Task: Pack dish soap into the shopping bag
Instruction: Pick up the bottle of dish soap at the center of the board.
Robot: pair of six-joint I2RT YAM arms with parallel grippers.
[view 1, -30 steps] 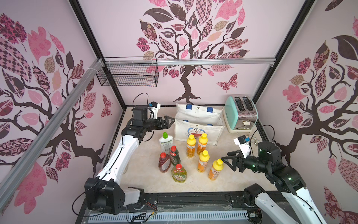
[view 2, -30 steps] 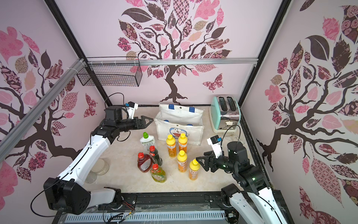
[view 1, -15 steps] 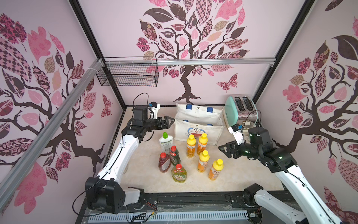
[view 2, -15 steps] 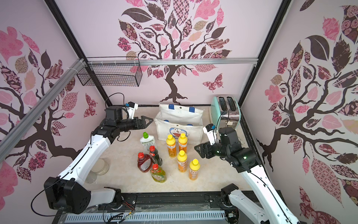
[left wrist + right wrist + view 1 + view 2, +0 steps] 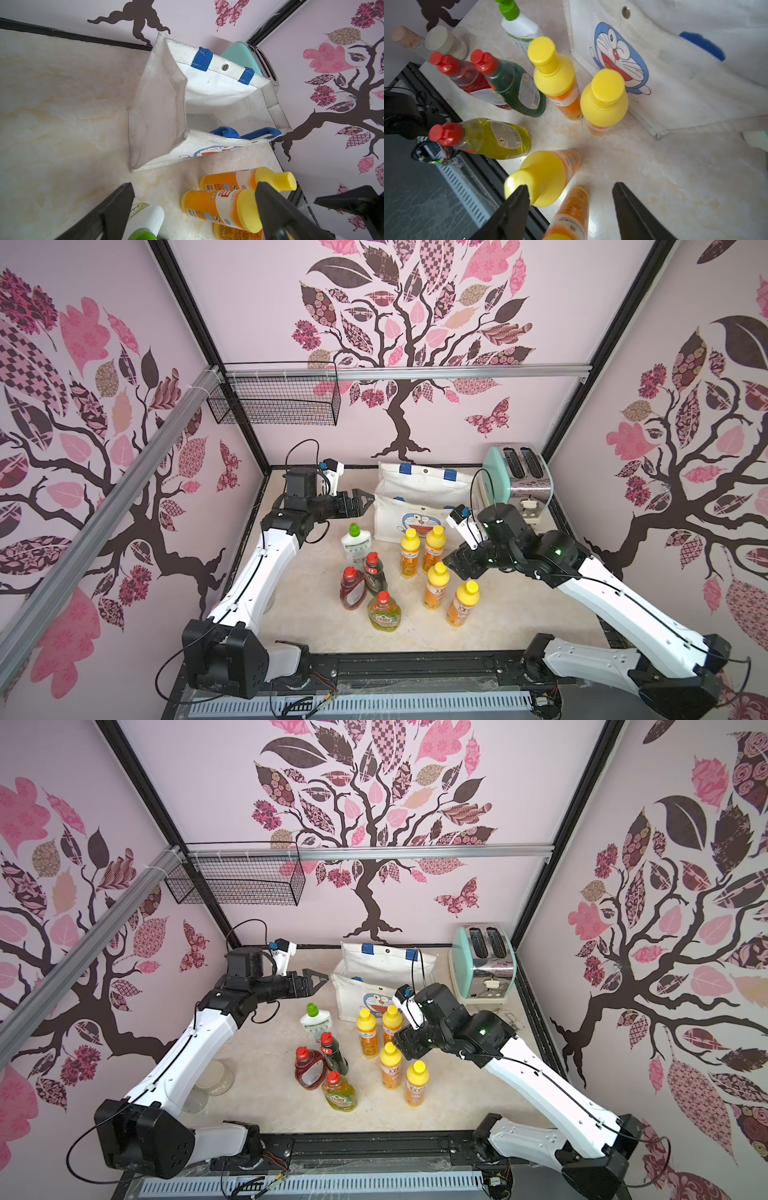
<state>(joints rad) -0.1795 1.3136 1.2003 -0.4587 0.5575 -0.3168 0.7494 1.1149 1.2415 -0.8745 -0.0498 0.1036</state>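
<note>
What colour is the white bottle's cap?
Green. The white bottle's cap shows best in the right wrist view.

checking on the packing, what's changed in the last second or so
The right claw swung in from the front right of the table toward the orange bottles. It now hangs open close beside one of them, gripping nothing. Nothing was picked up or let go. The left claw stayed open by the bag. All eight bottles stand where they were, none in the bag.
</note>
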